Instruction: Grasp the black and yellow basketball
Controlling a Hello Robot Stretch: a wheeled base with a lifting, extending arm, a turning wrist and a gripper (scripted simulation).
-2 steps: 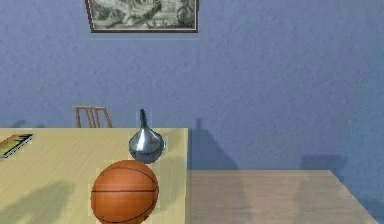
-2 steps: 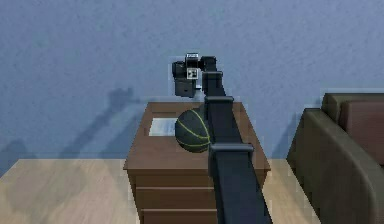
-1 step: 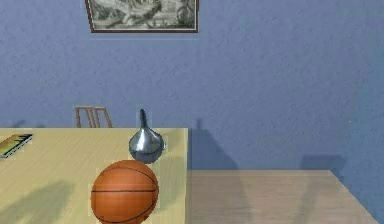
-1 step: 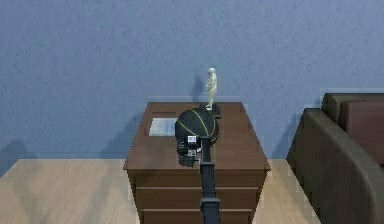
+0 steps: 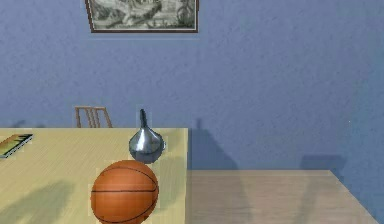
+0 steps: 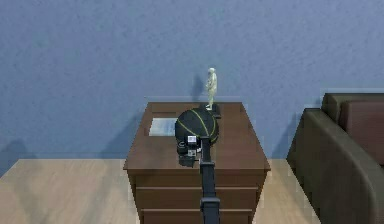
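A black ball with thin yellow lines (image 6: 198,124), the basketball, lies on top of a dark wooden dresser (image 6: 240,152) in the arm side view. The dark arm bar (image 6: 210,190) rises from the bottom edge to the dresser. The gripper (image 6: 187,150) sits at the ball's near side. The ball rests on the dresser right behind the gripper, so I cannot tell whether it holds anything, or whether it touches the ball.
On the dresser stand a pale statuette (image 6: 211,88) at the back and a flat white sheet (image 6: 162,126). A dark sofa (image 6: 345,150) stands to the right. In the forward view, a light wooden table (image 5: 60,160) carries an orange basketball (image 5: 125,192), a grey vase (image 5: 146,142) and a flat book (image 5: 14,146); a chair (image 5: 92,117) and a framed picture (image 5: 142,14) are behind.
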